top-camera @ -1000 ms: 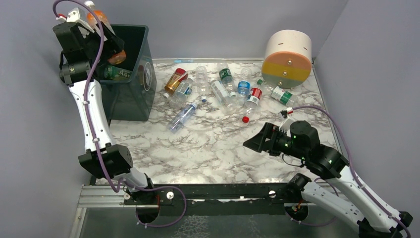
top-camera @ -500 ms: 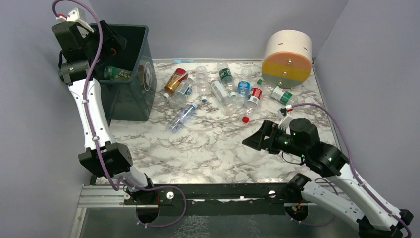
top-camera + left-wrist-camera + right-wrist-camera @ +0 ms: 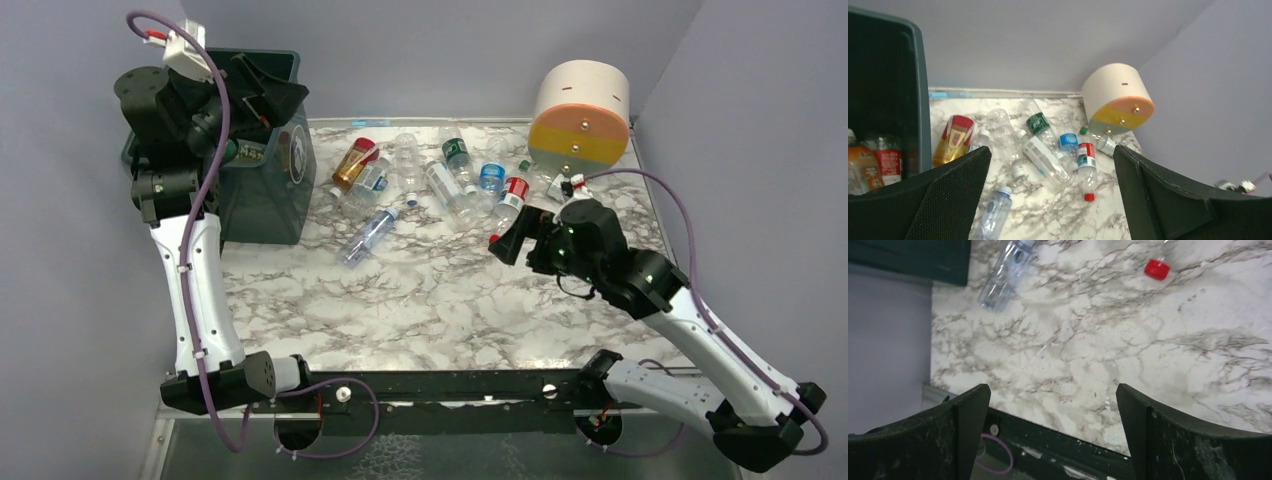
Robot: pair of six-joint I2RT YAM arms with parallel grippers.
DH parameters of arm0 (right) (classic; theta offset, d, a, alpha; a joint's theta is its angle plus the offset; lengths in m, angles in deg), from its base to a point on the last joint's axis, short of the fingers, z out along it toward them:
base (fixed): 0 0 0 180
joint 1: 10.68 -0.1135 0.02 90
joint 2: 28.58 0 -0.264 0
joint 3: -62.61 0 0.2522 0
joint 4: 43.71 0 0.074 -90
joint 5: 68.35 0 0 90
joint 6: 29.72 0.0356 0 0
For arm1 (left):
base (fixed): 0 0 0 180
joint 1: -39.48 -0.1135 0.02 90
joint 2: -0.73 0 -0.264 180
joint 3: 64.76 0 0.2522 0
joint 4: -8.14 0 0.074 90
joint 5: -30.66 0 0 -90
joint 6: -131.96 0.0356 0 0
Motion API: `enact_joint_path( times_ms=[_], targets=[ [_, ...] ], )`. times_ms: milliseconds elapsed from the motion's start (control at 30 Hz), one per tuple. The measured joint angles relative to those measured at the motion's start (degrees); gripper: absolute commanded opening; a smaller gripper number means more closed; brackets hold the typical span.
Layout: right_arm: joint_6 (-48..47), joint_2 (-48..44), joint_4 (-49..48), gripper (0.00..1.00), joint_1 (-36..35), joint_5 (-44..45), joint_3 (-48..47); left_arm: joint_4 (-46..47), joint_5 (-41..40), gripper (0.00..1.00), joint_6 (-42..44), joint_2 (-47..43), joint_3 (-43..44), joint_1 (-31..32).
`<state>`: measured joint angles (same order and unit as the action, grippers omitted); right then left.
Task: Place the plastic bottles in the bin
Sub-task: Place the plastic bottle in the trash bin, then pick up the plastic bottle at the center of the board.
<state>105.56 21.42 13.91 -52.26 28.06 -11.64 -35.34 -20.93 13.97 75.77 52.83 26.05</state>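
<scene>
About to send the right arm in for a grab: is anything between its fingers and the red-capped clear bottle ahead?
Nothing visible. The right gripper is open, and only bare marble tabletop lies between its fingers and the red cap of the clear plastic bottle with the red label.

Green bin [image 3: 922,100] cut off at left edge, red-capped bottle [image 3: 1156,269] — little but its cap in frame

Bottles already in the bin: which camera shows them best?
Left wrist: it looks over the bin rim at orange and red-labelled bottles inside. Top external glimpses only one green-labelled bottle; right wrist shows none.
</scene>
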Motion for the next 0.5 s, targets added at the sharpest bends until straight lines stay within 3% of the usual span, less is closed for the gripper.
enact_joint_path(
  times_ms=[267,500],
  targets=[
    [-1.88,12.81,-0.17,0.98,0.17,8.61,-2.32,1.49,2.27,0.99,-1.75,-5.07,-13.0,3.06],
    [-2.93,19.26,-3.21,0.94,5.33,9.7,-1.92,2.05,4.09,0.99,-1.53,-9.16,-23.65,4.37]
  ],
)
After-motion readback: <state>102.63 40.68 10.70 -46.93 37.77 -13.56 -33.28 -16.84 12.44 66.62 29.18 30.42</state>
